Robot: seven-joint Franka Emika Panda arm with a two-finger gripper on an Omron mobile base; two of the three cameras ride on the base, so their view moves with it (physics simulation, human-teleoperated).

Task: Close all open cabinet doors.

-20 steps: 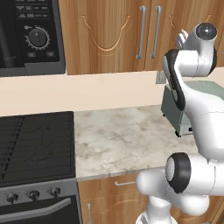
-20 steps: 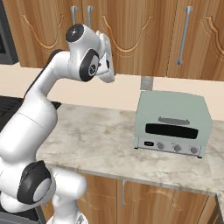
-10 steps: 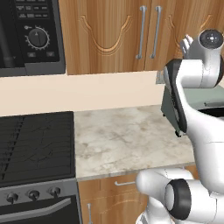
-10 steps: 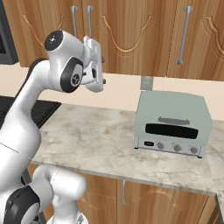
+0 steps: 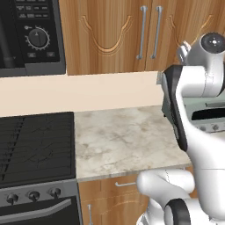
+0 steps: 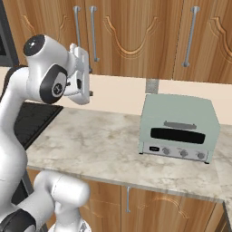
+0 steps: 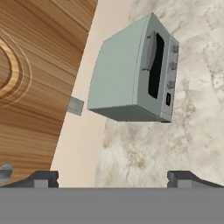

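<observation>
Brown wood-grain doors [image 6: 131,36] line the wall above the surface [image 6: 104,145], and every one we can see sits flush and shut, its long silver handle [image 6: 94,34] upright. In the left base view two handles [image 5: 149,31] stand side by side where a pair of doors meets. Our hand is raised beside the arm, in front of the doors and well out from the beige wall, touching nothing. Our fingers [image 7: 113,177] stand wide apart with nothing between them; their dark tips frame a pale green toaster oven [image 7: 140,70] on the marble. That oven [image 6: 179,127] sits right of the arm, against the wall below a small grey outlet [image 6: 152,85]. Left of the surface lie a black stove [image 5: 35,145] and, above it, a black microwave [image 5: 30,35].
</observation>
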